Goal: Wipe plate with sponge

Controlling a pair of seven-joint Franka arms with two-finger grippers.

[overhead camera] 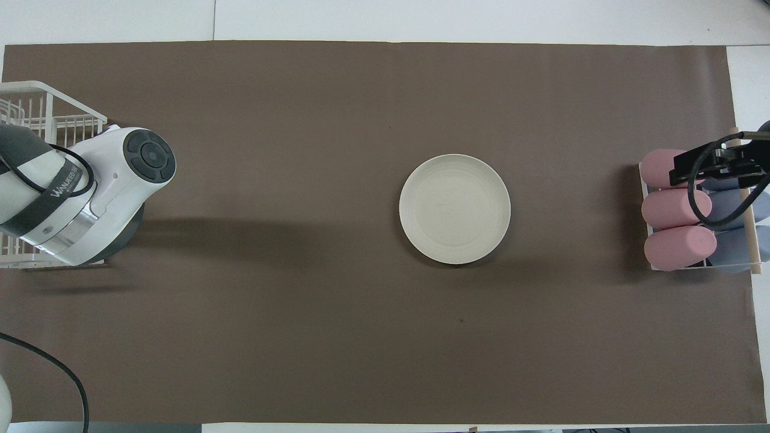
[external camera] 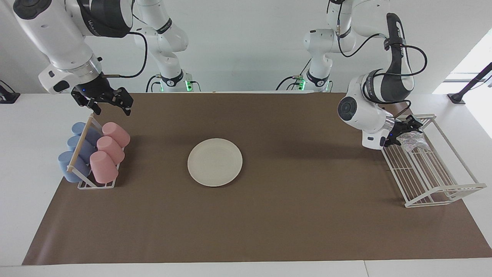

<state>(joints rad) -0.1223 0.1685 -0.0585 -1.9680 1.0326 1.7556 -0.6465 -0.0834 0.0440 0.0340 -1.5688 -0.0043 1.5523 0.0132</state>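
Sponge point(external camera: 413, 139) half-hidden in wire rack point(external camera: 430, 169), left gripper point(external camera: 405, 130) spread, empty, right gripper point(external camera: 109, 104) wide, empty

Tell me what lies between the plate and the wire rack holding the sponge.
Nothing: between the plate and the wire rack with the sponge, only bare brown mat shows in the facing view.

A plain white wall point(external camera: 246, 42) fills the top of the facing frame, evenly lit. At the upper right edge a bright window opening point(external camera: 474, 61) glares with daylight. A long white table point(external camera: 23, 173) spans both frames, its middle covered by a matte brown rectangular paper mat point(external camera: 307, 215); soft shadows fall across the mat in the overhead frame
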